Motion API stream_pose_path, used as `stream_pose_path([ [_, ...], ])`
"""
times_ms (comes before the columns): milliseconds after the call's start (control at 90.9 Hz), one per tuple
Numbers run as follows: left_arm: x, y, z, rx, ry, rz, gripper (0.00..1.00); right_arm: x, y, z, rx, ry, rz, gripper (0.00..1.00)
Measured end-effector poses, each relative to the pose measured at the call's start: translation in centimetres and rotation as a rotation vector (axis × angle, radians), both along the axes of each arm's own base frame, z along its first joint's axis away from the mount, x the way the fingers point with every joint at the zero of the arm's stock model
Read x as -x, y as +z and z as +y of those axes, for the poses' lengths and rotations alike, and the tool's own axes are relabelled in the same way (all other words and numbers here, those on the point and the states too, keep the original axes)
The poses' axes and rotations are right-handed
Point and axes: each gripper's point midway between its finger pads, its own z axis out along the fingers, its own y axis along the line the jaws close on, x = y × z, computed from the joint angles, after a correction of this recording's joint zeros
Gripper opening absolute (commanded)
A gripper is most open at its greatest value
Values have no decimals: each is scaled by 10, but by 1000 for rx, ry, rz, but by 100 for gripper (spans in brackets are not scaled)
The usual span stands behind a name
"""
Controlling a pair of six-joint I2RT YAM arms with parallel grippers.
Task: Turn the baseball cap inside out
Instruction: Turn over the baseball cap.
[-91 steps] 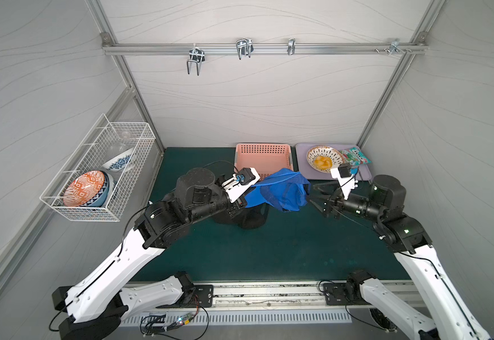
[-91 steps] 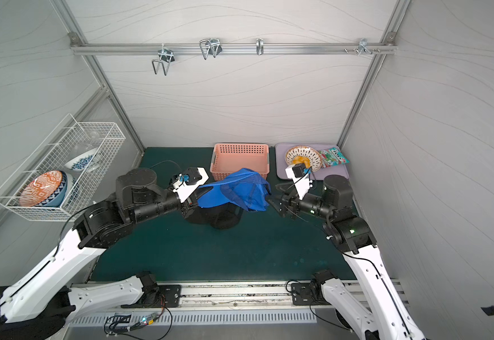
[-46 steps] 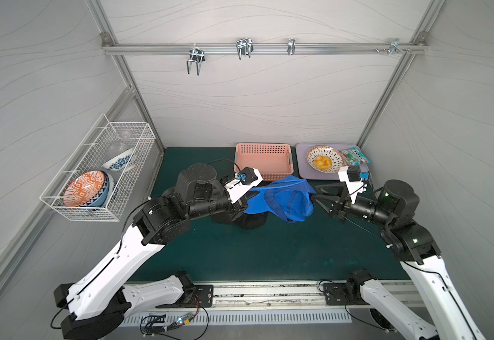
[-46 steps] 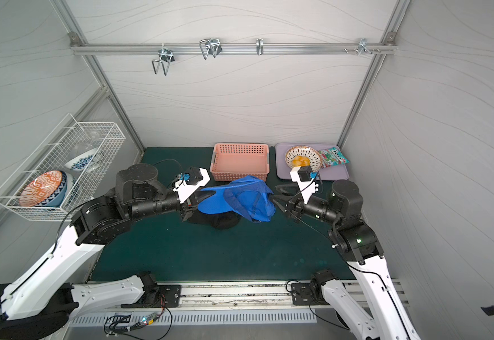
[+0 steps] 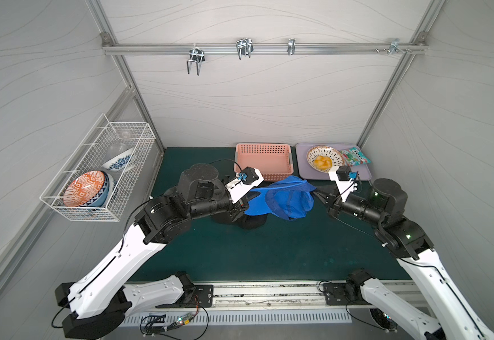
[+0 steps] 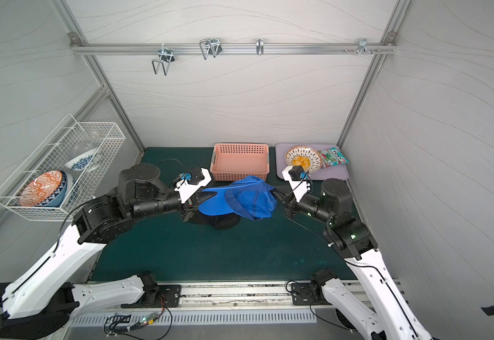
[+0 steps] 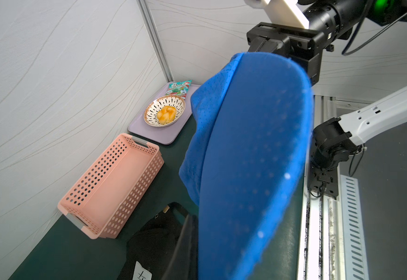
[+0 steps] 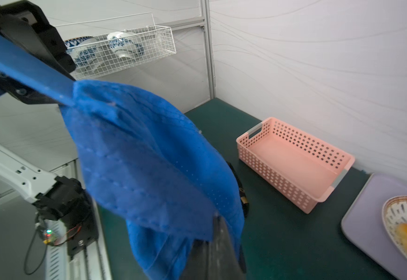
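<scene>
A blue baseball cap (image 5: 287, 200) (image 6: 248, 200) hangs in the air over the green mat, stretched between both arms. My left gripper (image 5: 247, 203) (image 6: 194, 203) is shut on its stiff brim (image 7: 253, 145); one dark finger (image 7: 185, 242) lies against the brim's edge. From the opposite side, my right gripper (image 5: 316, 192) (image 6: 275, 192) (image 8: 218, 225) is shut on the edge of the soft perforated crown (image 8: 149, 157). The crown sags below the brim, its opening facing up in both top views.
A black fabric item (image 5: 250, 222) (image 7: 154, 242) with a white label lies on the mat under the cap. Behind stand a pink basket (image 5: 264, 162), and a lilac tray (image 5: 363, 173) with a food bowl (image 5: 325, 159) and a snack packet (image 5: 354, 156). A wire rack (image 5: 98, 176) holds bowls on the left wall.
My right gripper went from open beside the cap to shut on the crown's edge. The right arm is almost where it was. The left grip on the brim is unchanged.
</scene>
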Motion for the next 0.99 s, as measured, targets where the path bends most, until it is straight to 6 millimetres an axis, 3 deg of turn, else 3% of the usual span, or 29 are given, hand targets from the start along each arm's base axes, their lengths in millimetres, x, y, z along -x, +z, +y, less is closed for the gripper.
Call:
stream_pose_path([
  [275,-51,-22,11,-111,296,-151,0,-11,-5,-3,65,-191,-78,0],
  [550,-93,-13,14,-142,549,-325,0,-40,-23,35,125,-321,52,0],
  [770,-98,-14,8,-105,585,-315,0,-32,-18,64,-40,-293,156,0],
  [990,-92,-6,18,-94,600,-327,0,-52,-10,40,-63,-410,208,0],
])
